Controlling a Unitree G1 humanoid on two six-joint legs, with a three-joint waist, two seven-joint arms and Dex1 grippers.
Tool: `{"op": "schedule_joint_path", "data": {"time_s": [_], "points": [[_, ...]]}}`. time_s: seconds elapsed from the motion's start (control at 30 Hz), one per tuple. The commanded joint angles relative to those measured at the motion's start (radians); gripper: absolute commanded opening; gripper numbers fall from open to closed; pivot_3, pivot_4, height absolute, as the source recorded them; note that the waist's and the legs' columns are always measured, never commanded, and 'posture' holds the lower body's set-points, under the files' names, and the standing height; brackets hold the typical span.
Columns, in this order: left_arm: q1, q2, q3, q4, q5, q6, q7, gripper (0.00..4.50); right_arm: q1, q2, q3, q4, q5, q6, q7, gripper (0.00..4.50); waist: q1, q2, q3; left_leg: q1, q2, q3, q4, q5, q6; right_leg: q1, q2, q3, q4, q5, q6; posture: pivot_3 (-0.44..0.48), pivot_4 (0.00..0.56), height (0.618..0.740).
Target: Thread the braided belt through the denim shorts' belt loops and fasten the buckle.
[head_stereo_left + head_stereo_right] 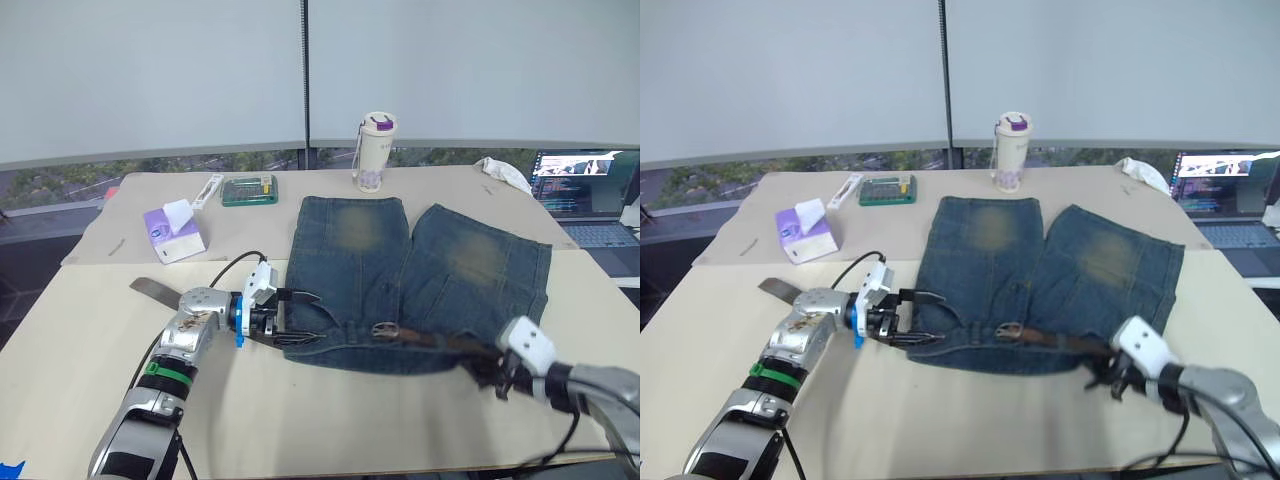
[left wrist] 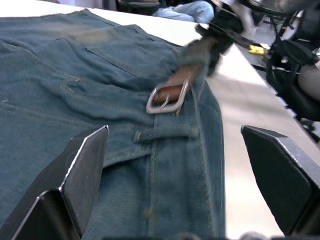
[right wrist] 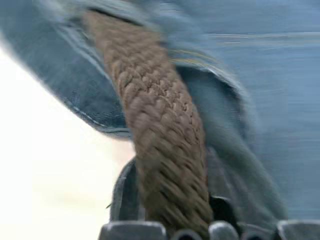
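- The shorts (image 1: 415,280) lie flat in the middle of the frame on the table (image 1: 330,420), waistband toward the lower edge, legs toward the top.
- The belt (image 1: 440,343) runs along the waistband from mid-frame to the lower right; in the right wrist view its braid (image 3: 160,130) lies over the denim edge and runs down to that gripper.
- The buckle (image 1: 386,329) rests on the waistband near the centre of the shorts; the left wrist view shows it as a silver frame (image 2: 167,99) on the strap end, lying on the denim.
- A belt loop (image 2: 165,133) sits just beside the buckle in the left wrist view, with no strap in it.
- The left gripper (image 1: 295,318) is at the left end of the waistband, centre-left of the frame, fingers (image 2: 85,175) spread wide over the denim, holding nothing.
- The right gripper (image 1: 500,375) is at lower right, at the right corner of the waistband, closed on the belt.
- A dark flat strip (image 1: 152,289) lies on the table at left, behind the left arm.
- A tissue box (image 1: 172,229) is at upper left, a green case (image 1: 249,190) beside it.
- A bottle (image 1: 375,152) stands at top centre, above the shorts.
- A laptop (image 1: 585,190) is at the upper right edge, with a white cloth (image 1: 505,172) just left of it.
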Motion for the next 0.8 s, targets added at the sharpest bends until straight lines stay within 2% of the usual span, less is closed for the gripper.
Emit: {"op": "schedule_joint_path", "data": {"time_s": [0.03,0.23,0.33,0.4,0.5,0.57,0.7,0.77,0.8], "points": [[-0.057,-0.025,0.021,0.046,0.015,-0.073,0.017,4.5,-0.158,-0.001,0.036,0.237,-0.087,0.0,-0.053,0.1,0.004,0.001,0.0,0.0,-0.001,0.0,0.0,0.0,-0.001,0.0,0.0,0.0,0.0,0.0,0.0,0.0,0.15,0.74],[-0.073,-0.073,0.015,0.089,0.037,-0.118,0.048,4.5,-0.406,0.011,0.093,0.556,-0.16,-0.061,-0.079,0.1,0.006,0.002,-0.001,-0.001,-0.004,-0.001,0.0,0.001,0.0,-0.001,-0.003,0.001,0.0,0.0,0.0,0.0,0.15,0.74],[-0.067,-0.086,0.012,0.088,0.044,-0.123,0.053,4.5,-0.446,0.011,0.113,0.635,-0.183,-0.121,-0.06,0.1,0.007,0.002,-0.001,-0.002,-0.004,-0.001,0.0,0.0,0.0,-0.001,-0.003,0.0,0.0,0.0,0.0,0.0,0.15,0.74],[-0.056,-0.087,0.011,0.071,0.042,-0.114,0.055,4.5,-0.421,0.006,0.103,0.624,-0.165,-0.135,-0.024,0.1,0.006,0.002,-0.002,-0.001,-0.004,-0.001,0.0,0.0,0.0,-0.001,-0.002,0.0,0.0,0.0,0.0,0.0,0.15,0.74],[-0.019,-0.064,0.015,0.024,0.035,-0.088,0.052,4.5,-0.234,-0.05,0.066,0.396,-0.046,-0.098,0.172,0.1,0.011,0.003,-0.002,-0.002,-0.003,-0.002,0.0,0.0,0.0,-0.001,-0.003,0.0,0.001,0.0,0.0,0.0,0.15,0.74],[0.002,-0.048,0.017,-0.002,0.034,-0.075,0.052,4.5,-0.125,-0.092,0.04,0.262,0.003,-0.06,0.24,0.1,0.011,0.004,-0.004,-0.003,-0.003,-0.004,-0.001,0.0,0.0,-0.001,-0.002,0.0,0.0,0.0,0.001,0.0,0.15,0.74],[0.036,-0.024,0.029,-0.045,0.025,-0.044,0.074,4.5,-0.023,-0.109,-0.025,0.121,0.018,-0.034,0.19,0.1,0.001,0.004,-0.005,-0.002,0.002,-0.003,-0.001,0.0,0.001,0.0,0.0,0.001,0.0,0.0,0.001,0.0,0.15,0.74],[0.051,-0.02,0.031,-0.071,0.015,-0.017,0.076,4.5,0.007,-0.116,-0.044,0.094,0.021,-0.038,0.192,1.15,0.001,0.005,-0.005,-0.002,0.002,-0.002,-0.001,0.0,0.001,0.0,0.0,0.001,0.0,0.0,0.001,0.0,0.15,0.74],[0.06,-0.016,0.028,-0.09,0.008,-0.004,0.07,4.5,0.022,-0.118,-0.056,0.086,0.027,-0.05,0.201,1.44,0.002,0.005,-0.005,-0.002,0.002,-0.002,-0.001,-0.001,0.001,-0.001,0.0,0.001,0.0,0.0,0.001,0.0,0.15,0.74]]}}
